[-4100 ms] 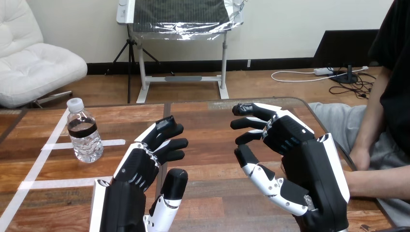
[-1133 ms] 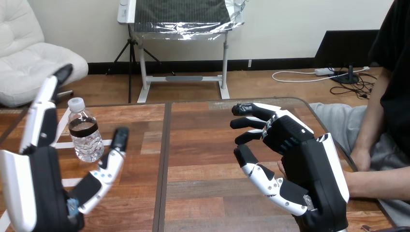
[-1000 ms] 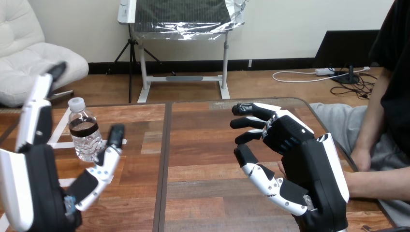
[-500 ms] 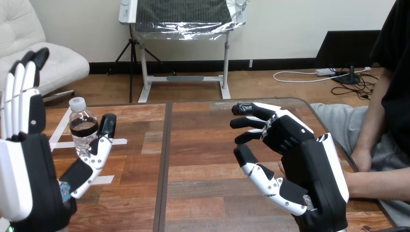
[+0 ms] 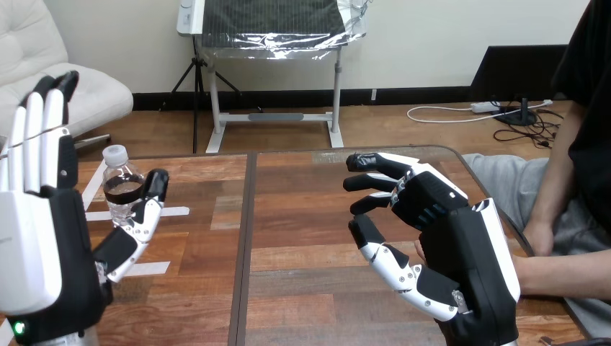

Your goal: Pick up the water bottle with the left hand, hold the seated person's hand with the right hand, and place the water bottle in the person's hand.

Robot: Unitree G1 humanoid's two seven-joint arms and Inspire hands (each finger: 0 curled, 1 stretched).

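Water bottle (image 5: pixel 121 189) upright beyond left hand's (image 5: pixel 43 245) straight, wide-spread, empty fingers (image 5: pixel 45 126) and thumb (image 5: pixel 148 205).

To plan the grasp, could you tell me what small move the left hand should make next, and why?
Probably bring the left hand forward until the water bottle sits against its palm: the hand is open with straight fingers, its thumb stands short of the upright bottle, and nothing is gripped yet.
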